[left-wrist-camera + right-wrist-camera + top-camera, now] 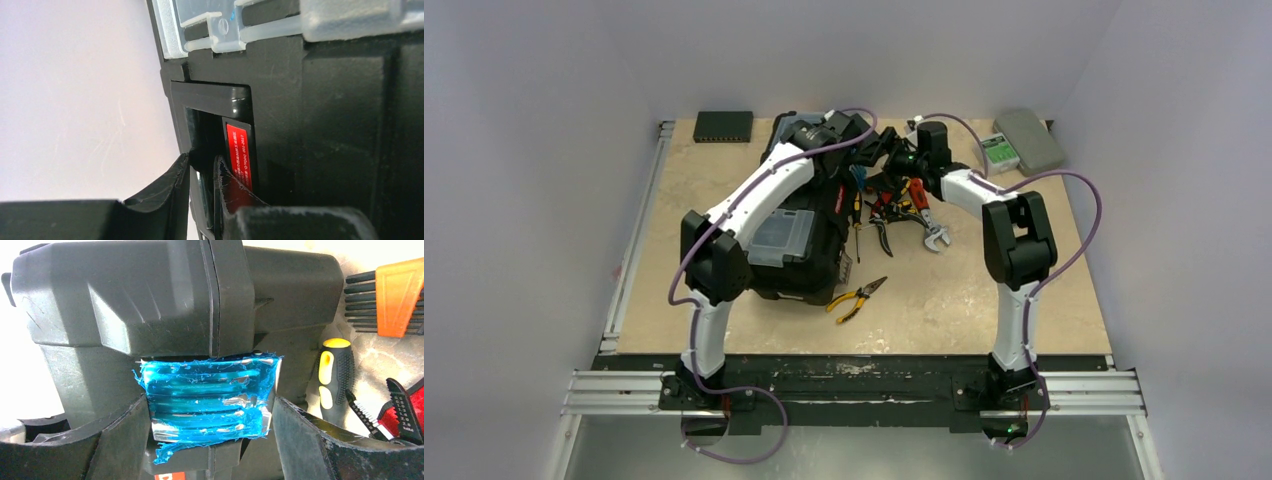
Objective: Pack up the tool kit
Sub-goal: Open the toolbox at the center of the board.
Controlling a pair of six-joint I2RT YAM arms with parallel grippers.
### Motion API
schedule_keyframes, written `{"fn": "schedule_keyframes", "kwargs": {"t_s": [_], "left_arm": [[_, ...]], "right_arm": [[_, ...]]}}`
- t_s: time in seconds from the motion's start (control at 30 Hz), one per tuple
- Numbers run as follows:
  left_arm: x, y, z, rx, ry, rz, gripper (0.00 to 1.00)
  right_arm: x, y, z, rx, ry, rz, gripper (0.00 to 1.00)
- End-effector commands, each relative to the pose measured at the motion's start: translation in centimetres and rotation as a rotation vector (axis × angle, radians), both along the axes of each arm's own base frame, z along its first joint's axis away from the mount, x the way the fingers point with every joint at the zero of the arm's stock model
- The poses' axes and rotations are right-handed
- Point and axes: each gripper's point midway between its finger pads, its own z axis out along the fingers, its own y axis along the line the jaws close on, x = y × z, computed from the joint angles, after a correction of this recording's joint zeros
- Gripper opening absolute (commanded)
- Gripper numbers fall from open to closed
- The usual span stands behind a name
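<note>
The left hand [201, 161] is pinched almost shut on a thin black lip of the toolbox [802, 272], right beside the red label [237, 152]. From where I stand that looks like the handle, gripped. The right hand [211, 412] is open, its fingers [120, 440] spread to either side of a metal latch [205, 380] wrapped in blue film on the long front side of the box. Whether the pads actually touch the latch I cannot tell.

The toolbox sits left of centre on the worktop [984, 300], under the left arm, with two clear-lidded compartments [779, 238] facing up. In the right wrist view the seam between lid and body is closed.

Around the box, the tools lie loose. A yellow-and-black screwdriver [336, 375] lies just beside its long front side, with an orange holder of hex keys [397, 295] near it. Red-handled pliers [886, 208] and a wrench [934, 236] are heaped to the right, and yellow-handled pliers [856, 297] lie alone nearer the arms.

So, as I judge it, the packing has barely begun. No tool can be seen inside, and the box looks shut. The latch needs releasing and the lid lifting, then every tool goes in and the box is closed again.
</note>
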Motion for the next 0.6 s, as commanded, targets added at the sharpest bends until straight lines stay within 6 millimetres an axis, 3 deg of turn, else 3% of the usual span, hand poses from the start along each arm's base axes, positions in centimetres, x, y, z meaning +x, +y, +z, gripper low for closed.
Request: {"fn": "schedule_keyframes", "kwargs": {"t_s": [0.0,0.1,0.17,0.33,0.4,0.57], "left_arm": [[-6.1,0.2,-15.2,-0.281,0.575,0.168,0.08],[-6.2,-0.1,-15.1,-0.416,0.603,0.192,0.08],[-6.2,-0.3,-14.9,-0.511,0.618,0.207,0.08],[-5.9,-0.6,-14.7,-0.668,0.647,0.229,0.08],[-5.8,-0.9,-14.6,-0.723,0.659,0.238,0.08],[-5.6,-0.9,-14.5,-0.766,0.666,0.246,0.08]], "right_arm": [[-1.7,-0.3,4.5,0.125,-0.117,0.109,0.31],[-1.7,0.0,4.5,0.167,-0.155,0.125,0.58],[-1.8,0.4,4.6,0.219,-0.171,0.149,0.67],[-1.6,1.1,5.4,0.401,-0.188,0.173,0.82],[-1.8,1.2,6.7,0.483,-0.261,0.195,0.9],[-2.3,1.6,7.6,0.608,-0.301,0.246,0.91]]}}
